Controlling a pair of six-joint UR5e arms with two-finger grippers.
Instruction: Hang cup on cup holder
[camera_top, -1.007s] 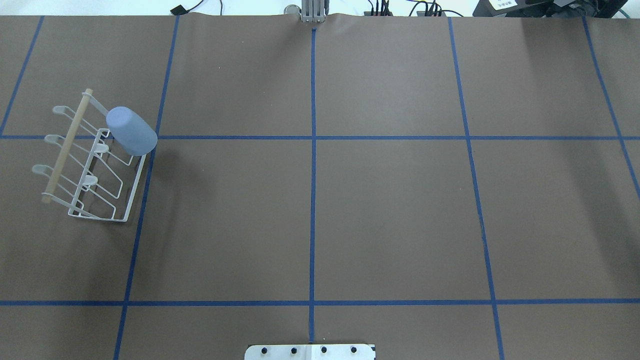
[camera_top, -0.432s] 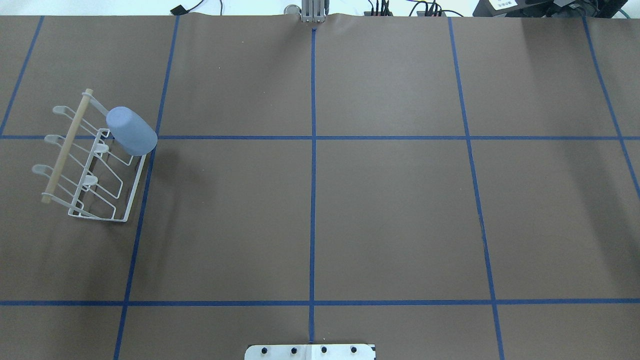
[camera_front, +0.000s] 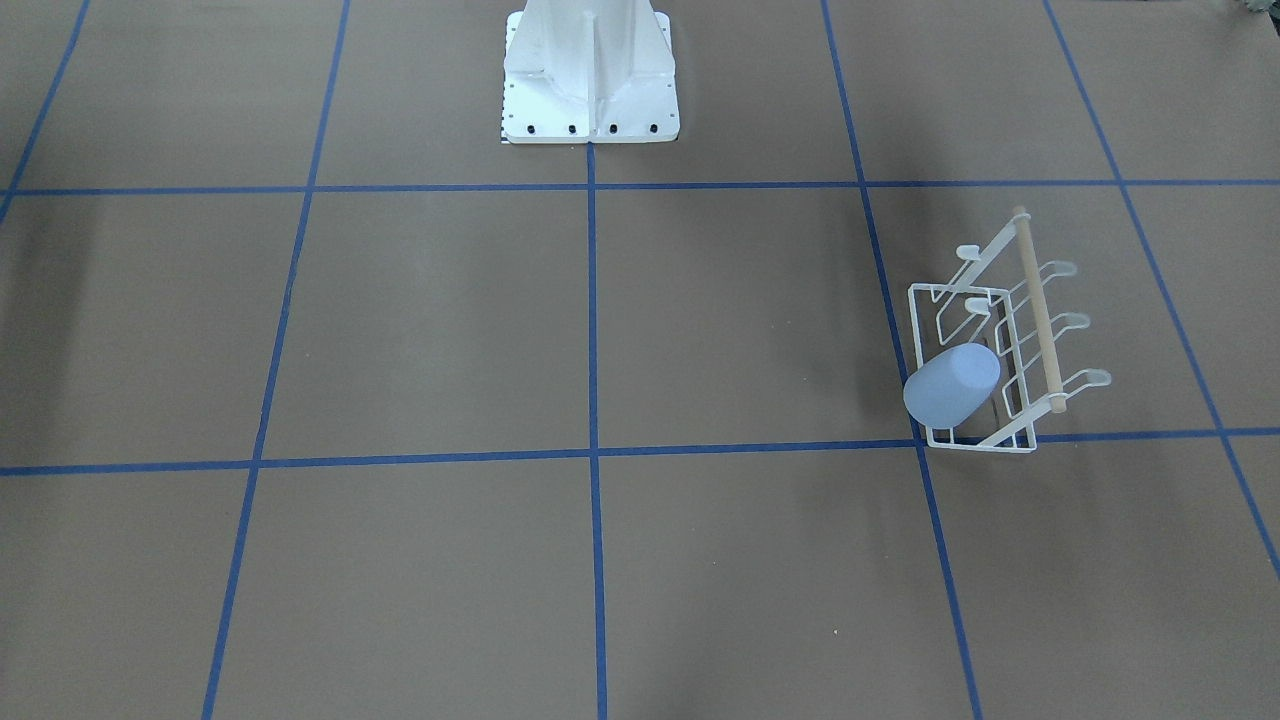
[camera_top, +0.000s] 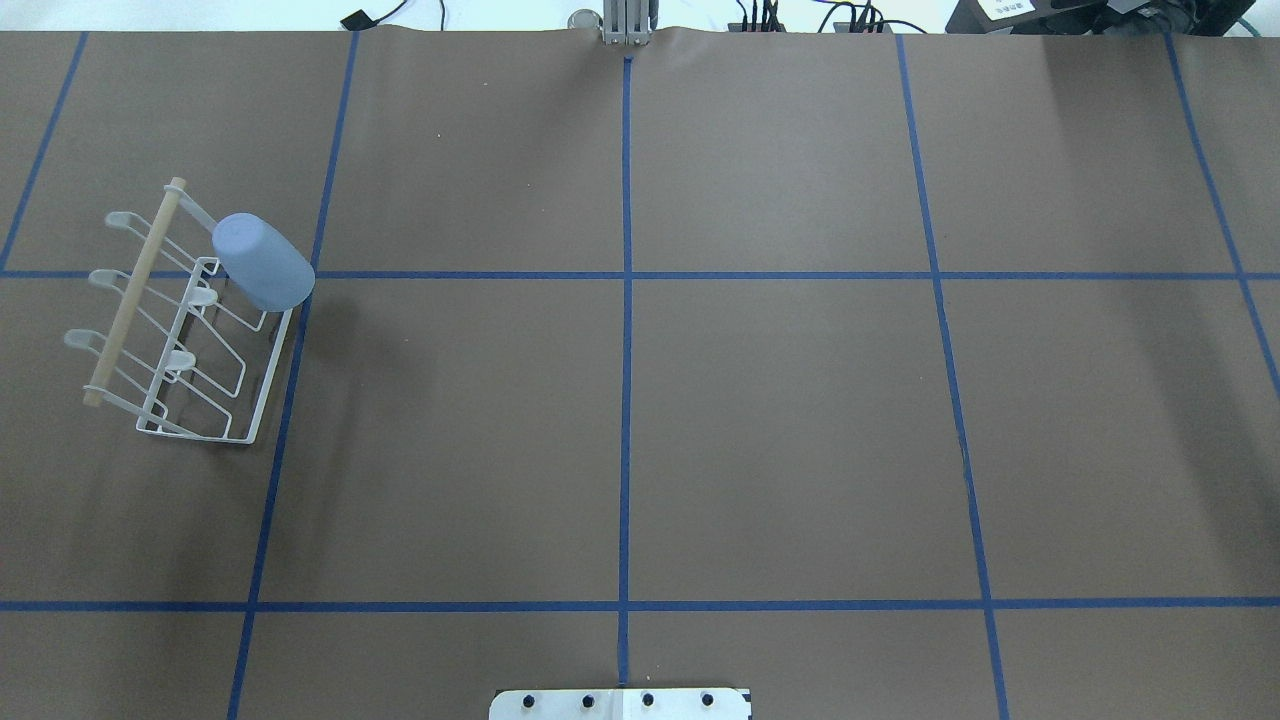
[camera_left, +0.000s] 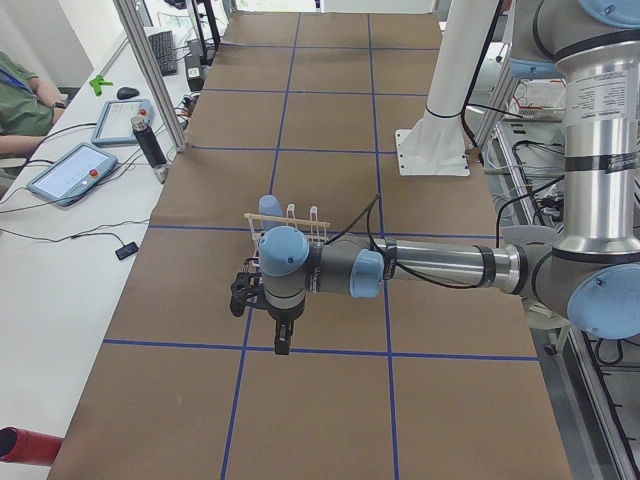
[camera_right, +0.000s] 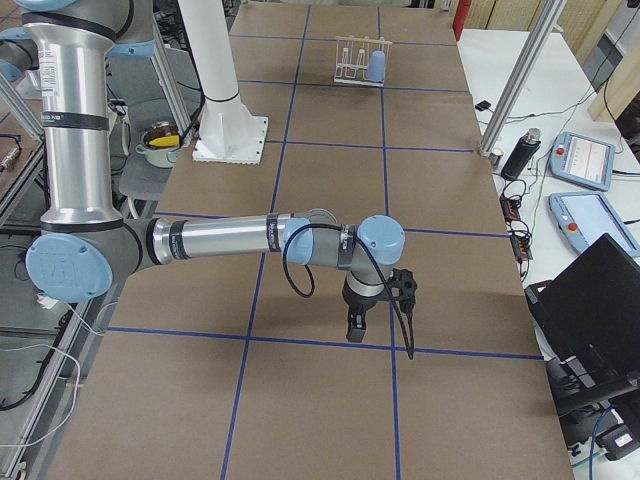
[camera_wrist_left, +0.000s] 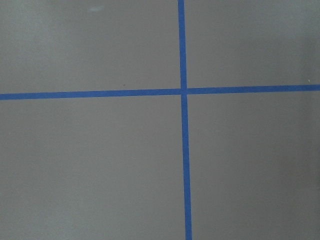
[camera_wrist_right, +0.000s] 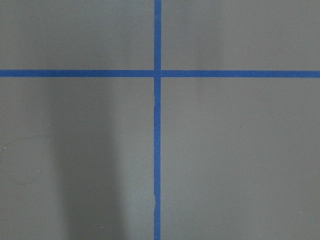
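On cup holder (camera_top: 131, 300), cup (camera_top: 262, 262) hangs apart from left tool (camera_left: 283, 340) and right tool (camera_right: 355, 328); cannot tell their spread.

Small labels on some equipment, no numbers or signs in any view

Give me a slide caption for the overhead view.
Pale blue cup sits tilted over a prong of the white wire cup holder, no arm in frame.
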